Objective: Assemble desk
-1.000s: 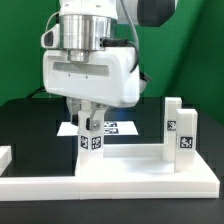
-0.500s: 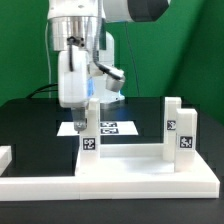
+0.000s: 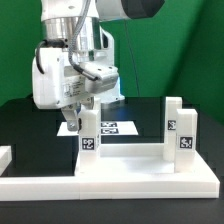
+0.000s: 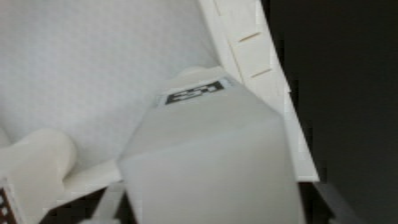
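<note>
The desk top lies flat on the black table with its legs pointing up. One white leg with a square tag stands upright at its corner on the exterior view's left. My gripper comes straight down on this leg, with a finger on either side of its upper end, starting to let go of it. Two more tagged legs stand at the right end. In the wrist view the leg between my fingers fills the middle, over the top's inner face and raised rim.
A long white border bar runs along the front of the table, with another white piece at the left edge. The marker board lies flat behind the leg between my fingers. A green wall stands behind.
The hand has turned about its vertical axis over the leg, so its broad face now points toward the exterior camera and to the right. The leg stays upright in the same spot.
</note>
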`<move>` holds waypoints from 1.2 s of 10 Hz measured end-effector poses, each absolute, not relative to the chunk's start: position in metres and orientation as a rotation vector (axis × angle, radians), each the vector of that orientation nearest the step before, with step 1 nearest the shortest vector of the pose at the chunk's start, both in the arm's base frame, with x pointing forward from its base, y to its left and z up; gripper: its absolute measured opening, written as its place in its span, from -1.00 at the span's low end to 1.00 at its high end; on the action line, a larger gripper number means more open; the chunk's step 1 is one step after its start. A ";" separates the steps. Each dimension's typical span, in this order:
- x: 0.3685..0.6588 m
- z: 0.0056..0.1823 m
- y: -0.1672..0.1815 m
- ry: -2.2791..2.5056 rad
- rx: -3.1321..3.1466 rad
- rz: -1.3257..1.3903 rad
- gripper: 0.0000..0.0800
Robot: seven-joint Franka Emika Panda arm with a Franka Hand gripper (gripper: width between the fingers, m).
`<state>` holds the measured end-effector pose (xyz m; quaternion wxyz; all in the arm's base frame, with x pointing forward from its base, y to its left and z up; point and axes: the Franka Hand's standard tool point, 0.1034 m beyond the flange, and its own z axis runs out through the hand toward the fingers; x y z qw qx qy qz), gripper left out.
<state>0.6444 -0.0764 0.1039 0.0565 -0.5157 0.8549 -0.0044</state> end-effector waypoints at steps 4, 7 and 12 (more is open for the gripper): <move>0.644 0.104 -0.077 2.626 -1.513 -0.013 0.32; 0.640 0.149 -0.078 2.519 -1.557 -0.024 0.61; 0.643 0.173 -0.082 2.482 -1.545 -0.044 0.62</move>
